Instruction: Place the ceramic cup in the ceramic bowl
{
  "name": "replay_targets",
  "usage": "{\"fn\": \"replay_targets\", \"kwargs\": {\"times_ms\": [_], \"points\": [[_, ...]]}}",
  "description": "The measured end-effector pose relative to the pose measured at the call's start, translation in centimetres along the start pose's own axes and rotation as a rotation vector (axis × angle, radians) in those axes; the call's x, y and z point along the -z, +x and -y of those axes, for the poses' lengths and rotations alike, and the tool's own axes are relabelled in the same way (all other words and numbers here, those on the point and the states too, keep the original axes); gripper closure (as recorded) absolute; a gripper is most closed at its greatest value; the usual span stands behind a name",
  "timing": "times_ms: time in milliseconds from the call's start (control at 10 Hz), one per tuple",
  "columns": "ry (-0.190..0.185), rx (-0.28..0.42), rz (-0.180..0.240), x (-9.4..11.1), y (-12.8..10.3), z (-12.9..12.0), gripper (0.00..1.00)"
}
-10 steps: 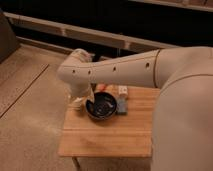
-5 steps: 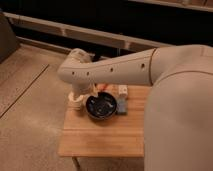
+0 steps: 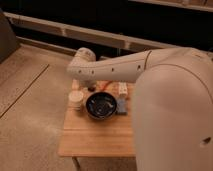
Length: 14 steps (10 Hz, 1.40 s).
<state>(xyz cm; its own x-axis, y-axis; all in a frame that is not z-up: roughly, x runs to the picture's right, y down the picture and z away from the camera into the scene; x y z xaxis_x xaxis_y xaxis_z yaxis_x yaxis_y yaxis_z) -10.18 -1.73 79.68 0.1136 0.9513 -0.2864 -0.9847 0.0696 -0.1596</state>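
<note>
The ceramic cup [image 3: 76, 100], small and cream-white, stands upright on the wooden table [image 3: 95, 135], just left of the bowl. The ceramic bowl [image 3: 101, 106] is round, glossy and dark, and it holds nothing I can see. My white arm reaches in from the right and bends down at the table's back left. The gripper [image 3: 84, 89] hangs just above and behind the cup, close to the bowl's back-left rim. The forearm hides most of it.
A flat blue rectangular item [image 3: 122, 106] lies against the bowl's right side. A small white boxy item [image 3: 122, 89] sits behind it. My arm's large white body [image 3: 175, 115] covers the table's right part. A speckled floor lies to the left.
The arm's bend has shifted slightly over the table's back left. The cup stays in the same spot left of the bowl.
</note>
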Motion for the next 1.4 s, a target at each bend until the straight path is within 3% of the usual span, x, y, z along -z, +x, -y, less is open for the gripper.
{"fn": "replay_targets", "kwargs": {"times_ms": [200, 400, 800, 1000, 1200, 1400], "points": [[-0.155, -0.064, 0.032, -0.4, -1.4, -1.0, 0.35], [-0.193, -0.082, 0.043, -0.3, -1.8, -1.3, 0.35], [-0.198, -0.077, 0.034, -0.5, -1.5, -1.7, 0.35], [-0.192, -0.063, -0.002, -1.2, -0.5, -2.7, 0.35], [-0.151, -0.021, -0.053, -2.1, 1.1, -3.8, 0.35], [-0.082, 0.008, -0.093, -2.9, 2.0, -3.5, 0.35]]}}
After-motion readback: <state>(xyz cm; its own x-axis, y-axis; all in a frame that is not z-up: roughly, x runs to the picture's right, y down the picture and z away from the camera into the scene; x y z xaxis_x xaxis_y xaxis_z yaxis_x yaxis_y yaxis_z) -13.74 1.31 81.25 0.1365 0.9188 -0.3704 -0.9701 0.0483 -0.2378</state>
